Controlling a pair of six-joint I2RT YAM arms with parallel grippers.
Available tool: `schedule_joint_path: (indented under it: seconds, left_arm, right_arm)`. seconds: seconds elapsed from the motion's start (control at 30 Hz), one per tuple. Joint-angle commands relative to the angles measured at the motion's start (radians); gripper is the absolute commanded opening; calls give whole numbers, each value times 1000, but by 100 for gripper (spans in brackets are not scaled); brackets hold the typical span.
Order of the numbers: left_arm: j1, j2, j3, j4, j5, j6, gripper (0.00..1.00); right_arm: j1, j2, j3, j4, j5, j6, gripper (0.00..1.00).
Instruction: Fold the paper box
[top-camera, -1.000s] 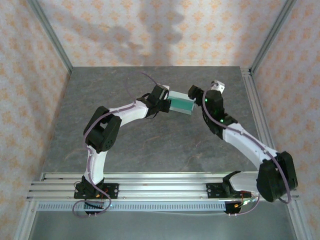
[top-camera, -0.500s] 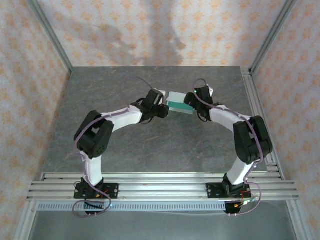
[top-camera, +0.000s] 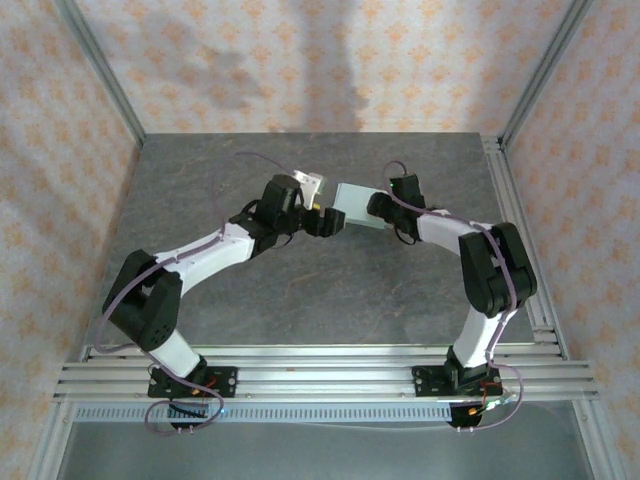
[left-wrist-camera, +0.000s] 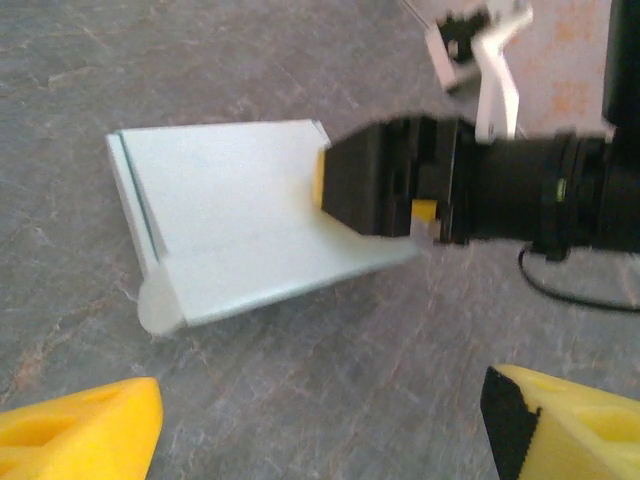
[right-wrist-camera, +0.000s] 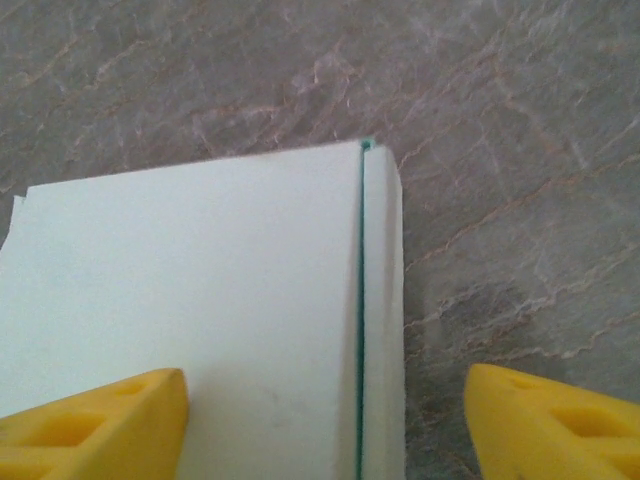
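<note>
The paper box (top-camera: 352, 207) is a pale mint-blue flat rectangular box lying on the grey table between the two arms. In the left wrist view the paper box (left-wrist-camera: 230, 215) sits ahead of my left gripper (left-wrist-camera: 320, 435), which is open and drawn back, with bare table between its yellow fingers. My left gripper (top-camera: 328, 222) is just left of the box. My right gripper (top-camera: 376, 207) is at the box's right end. In the right wrist view the box (right-wrist-camera: 200, 300) reaches between my right gripper's (right-wrist-camera: 325, 425) fingers; the left finger overlaps it and the right finger (right-wrist-camera: 550, 425) stands apart from its edge.
An aluminium rail frame (top-camera: 320, 365) runs along the near edge and another rail (top-camera: 512, 220) down the right side. Patterned walls close in the back and sides. A black cable (left-wrist-camera: 560, 290) hangs under the right arm.
My left gripper has opened, let go of the box and pulled back to the left. The box has had its lid folded down over the teal inside. My right gripper has moved onto its right end.
</note>
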Motion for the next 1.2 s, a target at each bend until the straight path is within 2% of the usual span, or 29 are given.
schedule_joint_path:
  seconds: [0.0, 0.13, 0.33, 0.5, 0.6, 0.7, 0.9, 1.17]
  left_arm:
    - [44, 76, 131, -45, -21, -93, 83]
    - [84, 199, 254, -135, -31, -145, 78]
    - [102, 382, 422, -296, -18, -143, 73]
    - [118, 412, 424, -333, -51, -165, 70]
    - [126, 413, 397, -321, -31, -178, 59]
    - [132, 393, 348, -280, -5, -185, 45]
    - [158, 413, 320, -227, 76, -218, 34]
    - [169, 461, 350, -211, 141, -238, 23]
  right_arm:
    - [-5, 36, 7, -26, -8, -73, 63]
    - [-8, 77, 38, -40, -46, -101, 54]
    - [-7, 79, 54, -31, -176, -163, 53]
    - [-2, 84, 57, -39, -289, -197, 53]
    - [2, 76, 51, -36, -316, -189, 54]
    - [-1, 53, 30, -19, -304, -180, 61]
    - [-17, 5, -11, 18, -311, -140, 76]
    - [-24, -47, -47, 20, -293, -125, 80]
